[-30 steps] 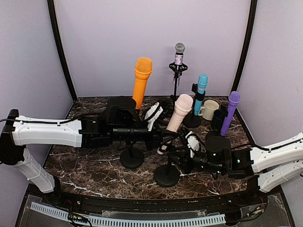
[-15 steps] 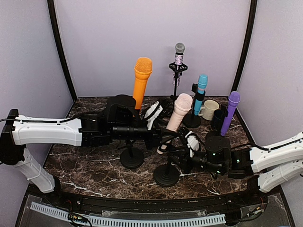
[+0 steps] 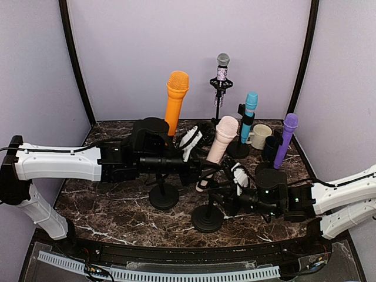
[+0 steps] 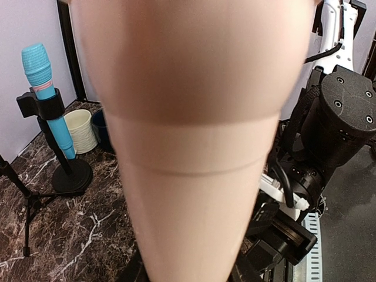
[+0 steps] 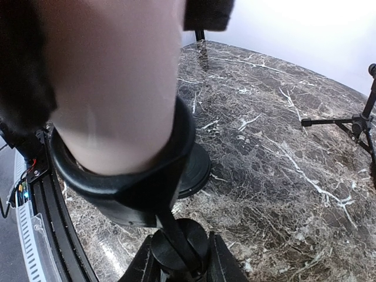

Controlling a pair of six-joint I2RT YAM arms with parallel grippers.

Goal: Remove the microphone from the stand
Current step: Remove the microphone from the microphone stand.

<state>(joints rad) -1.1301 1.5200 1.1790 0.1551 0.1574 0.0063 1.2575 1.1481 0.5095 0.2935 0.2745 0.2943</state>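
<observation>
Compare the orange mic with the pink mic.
The orange mic is bright orange; the pink mic is pale pink. The orange mic stands nearly upright; the pink mic leans, with its head to the right. In the top view, the orange mic's head sits higher than the pink mic's. The left end effector is at the pink mic's lower body; no end effector is on the orange mic. Both point head up.

Left wrist view: microphone [image 4: 194, 147] blurred, cropped at 12 and 6 o'clock, hiding my left gripper [image 3: 198, 171]. Right wrist view: its blurred end cropped at 12 o'clock, stand [image 5: 172, 232] at 6 o'clock.
</observation>
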